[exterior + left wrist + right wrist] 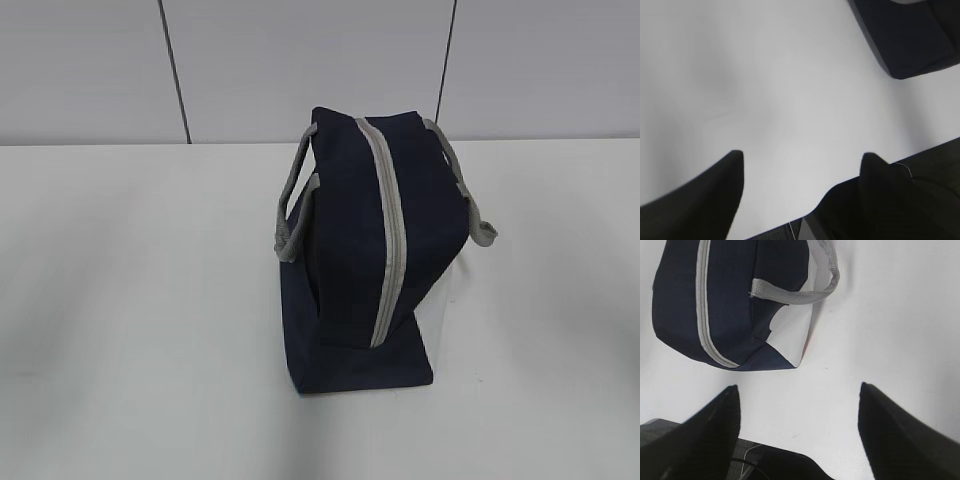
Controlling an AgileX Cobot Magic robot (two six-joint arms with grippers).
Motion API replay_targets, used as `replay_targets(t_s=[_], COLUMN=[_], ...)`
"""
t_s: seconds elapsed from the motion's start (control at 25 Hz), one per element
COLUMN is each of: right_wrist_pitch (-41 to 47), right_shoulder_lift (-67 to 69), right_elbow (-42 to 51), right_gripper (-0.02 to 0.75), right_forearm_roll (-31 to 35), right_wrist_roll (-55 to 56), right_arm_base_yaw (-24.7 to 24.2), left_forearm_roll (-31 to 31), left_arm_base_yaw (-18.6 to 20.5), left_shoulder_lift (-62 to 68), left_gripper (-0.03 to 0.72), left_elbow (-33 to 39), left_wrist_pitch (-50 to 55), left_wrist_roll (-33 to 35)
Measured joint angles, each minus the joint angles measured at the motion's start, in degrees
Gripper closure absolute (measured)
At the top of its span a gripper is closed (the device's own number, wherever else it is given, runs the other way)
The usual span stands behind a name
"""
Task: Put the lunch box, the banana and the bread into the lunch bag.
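We see lunch bag [370, 260] upright mid-table [130, 300], zipper [392, 230] closed. Left gripper [802, 157] and right gripper [797, 390] both spread wide, empty. Lunch box, banana, bread not in view (perhaps inside). Risk: soft bag tips if handle [790, 294] snagged.

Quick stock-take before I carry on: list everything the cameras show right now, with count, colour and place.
lunch bag: one, navy blue with a white side panel, middle of the table, zipped shut.
zipper: one, grey, running along the bag's top and down its near end.
handles: two, grey, one hanging on each side of the bag.
table: one, white, under the bag.
wall: pale grey panels behind the table.
Lunch box, banana, bread: none visible in any view.
left claw: black, open, over bare table.
right claw: black, open, near the bag's end.
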Motion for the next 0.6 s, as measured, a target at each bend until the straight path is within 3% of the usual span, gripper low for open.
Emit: replay_targets(t_s=[0.6], right_wrist_pitch=[0.83], right_shoulder_lift=[-34.53], right_elbow=[18.54], right_gripper=[0.196], right_forearm_roll=[-3.28], right_wrist_roll=[7.17], right_arm_base_yaw=[0.00], left_forearm_roll=[7.53], left_arm_base_yaw=[0.00], left_shoulder_lift=[-31.59], left_gripper=[0.246], left_elbow=[17.21], left_wrist_pitch=[3.08], left_wrist_roll=[-3.08])
